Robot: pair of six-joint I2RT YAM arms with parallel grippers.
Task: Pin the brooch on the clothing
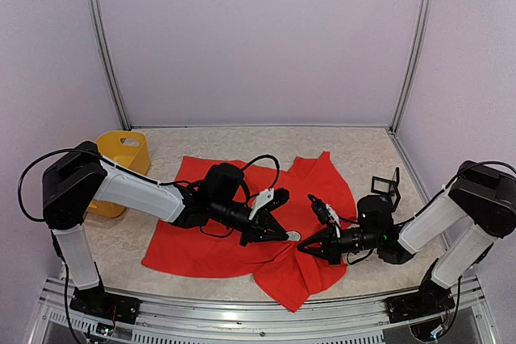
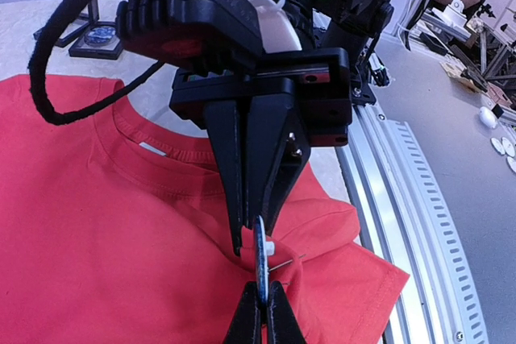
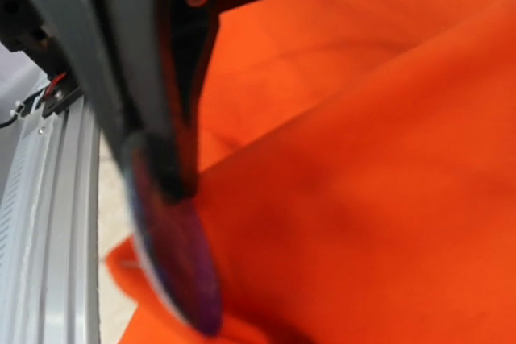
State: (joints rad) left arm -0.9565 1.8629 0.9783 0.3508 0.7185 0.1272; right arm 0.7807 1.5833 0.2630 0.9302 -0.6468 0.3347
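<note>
An aluminium rail [image 1: 242,300] runs along the near edge and carries both arm bases.

Just beyond it, the clothing [image 1: 201,239] lies on the table [image 1: 363,151]. It is a red T-shirt, spread mostly flat, with its near part bunched into folds toward the rail. The ribbed collar [image 2: 161,151] lies flat.

The two arms reach inward and meet tip to tip over the right-of-centre part of the shirt.

- The left gripper [image 2: 260,304] has its fingers together, clamped on the rim of the brooch [image 2: 260,259] that faces its own wrist. The brooch stands edge-on between the two grippers (a thin round disc, its face bluish in the right wrist view).
- The right gripper [image 3: 165,183] also has its fingers together, closed on the opposite rim of the same disc. A raised fold of red cloth presses against the disc just beside these fingertips.
- The pin [image 2: 284,263] projects sideways from the disc, low over the cloth. Whether it touches or enters the fabric cannot be told.

Farther back, a black frame stand [image 1: 387,187] sits on the table beyond the right arm, just off the shirt's right edge. A yellow bin [image 1: 121,159] stands at the far left, partly hidden by the left arm.
</note>
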